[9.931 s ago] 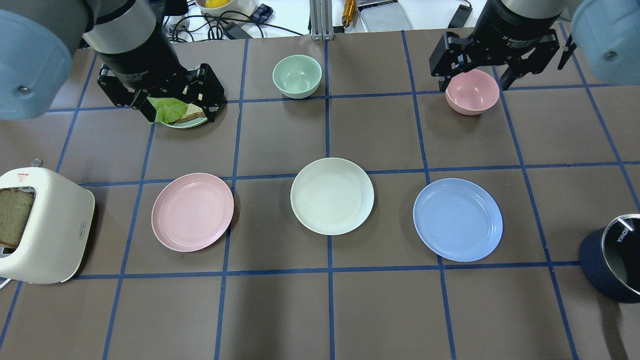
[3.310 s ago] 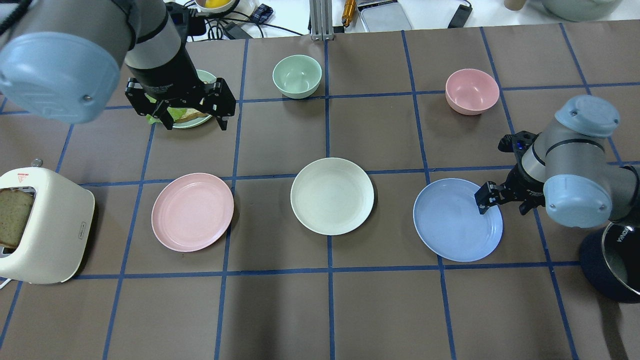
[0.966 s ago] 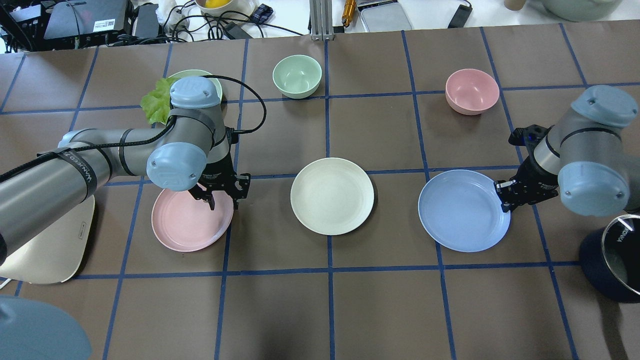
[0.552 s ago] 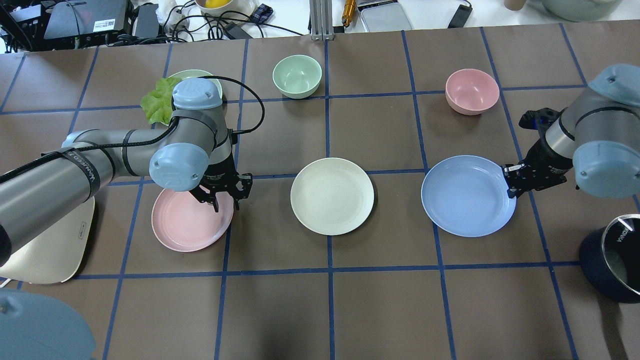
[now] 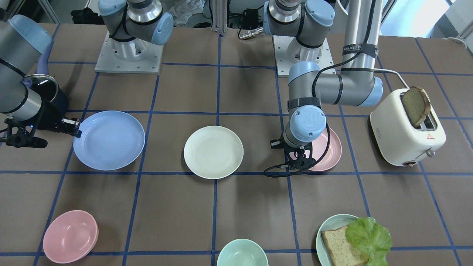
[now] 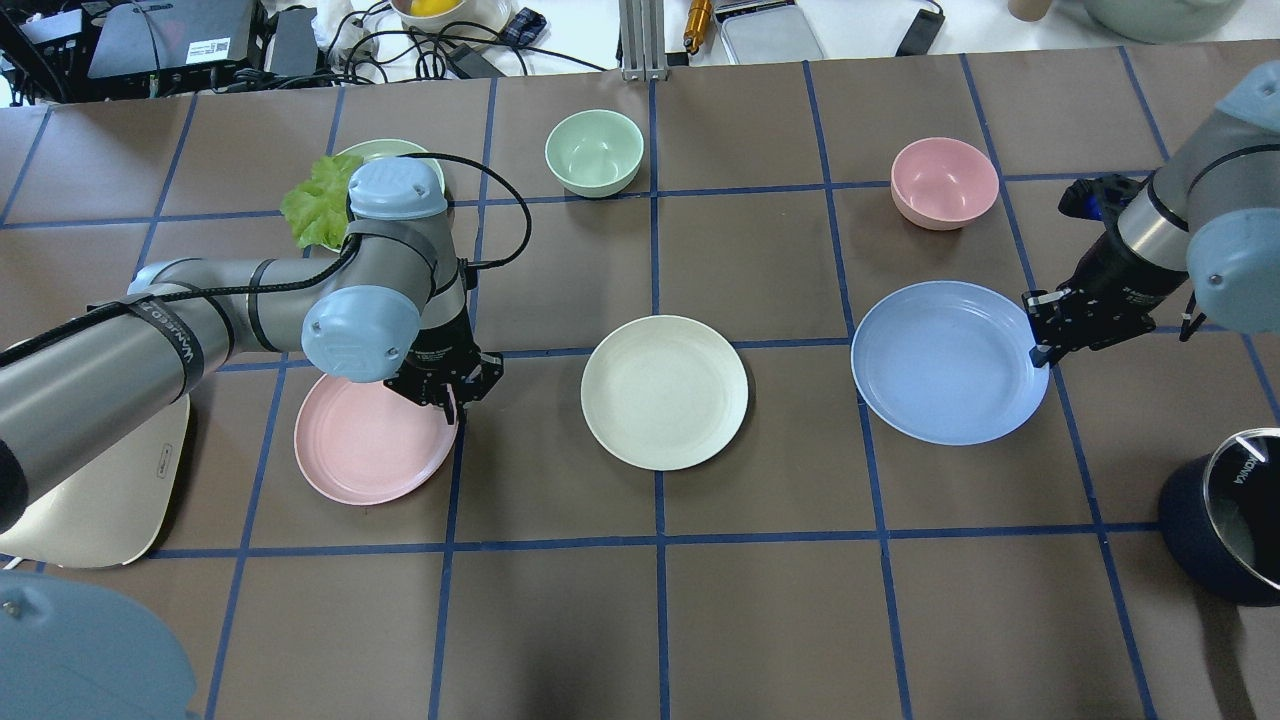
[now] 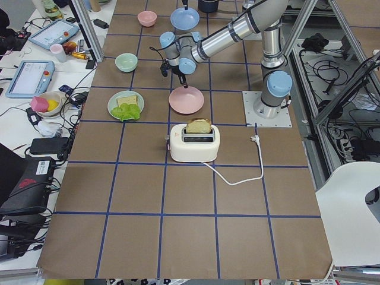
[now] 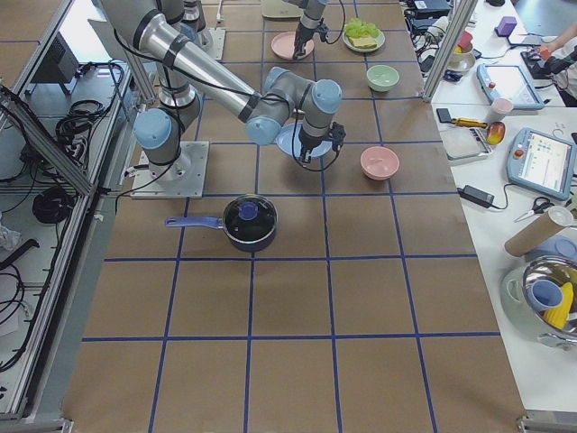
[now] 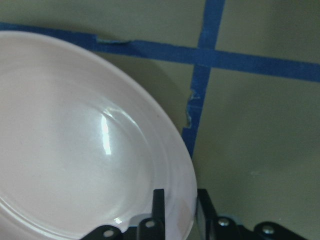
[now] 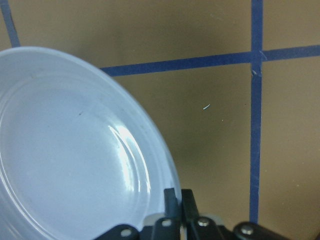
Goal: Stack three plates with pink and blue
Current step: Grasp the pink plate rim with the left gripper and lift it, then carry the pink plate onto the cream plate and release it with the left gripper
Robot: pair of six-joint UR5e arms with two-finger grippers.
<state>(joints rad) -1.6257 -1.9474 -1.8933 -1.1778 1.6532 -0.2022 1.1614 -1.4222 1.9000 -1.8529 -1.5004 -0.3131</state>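
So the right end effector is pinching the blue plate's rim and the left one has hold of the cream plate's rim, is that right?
Not quite. The left end effector is closing on the pink plate, not the cream plate, which lies free between the other two plates. The left wrist view shows its fingers astride the pink rim. The right end effector does pinch the blue plate's rim.

We look over a desk (image 6: 760,620) covered in brown paper and ruled into squares by blue tape (image 6: 660,540). Along its far edge runs a white bench (image 6: 860,25) strewn with cables (image 6: 420,50), and aluminium posts (image 6: 640,40) rise at that edge. Beyond the near edge we find grey floor (image 8: 54,307) with more cables and posts. Off the near left corner stands a white rounded shape (image 7: 350,208), perhaps a chair. The light is even, and the shadows on the desk are soft.
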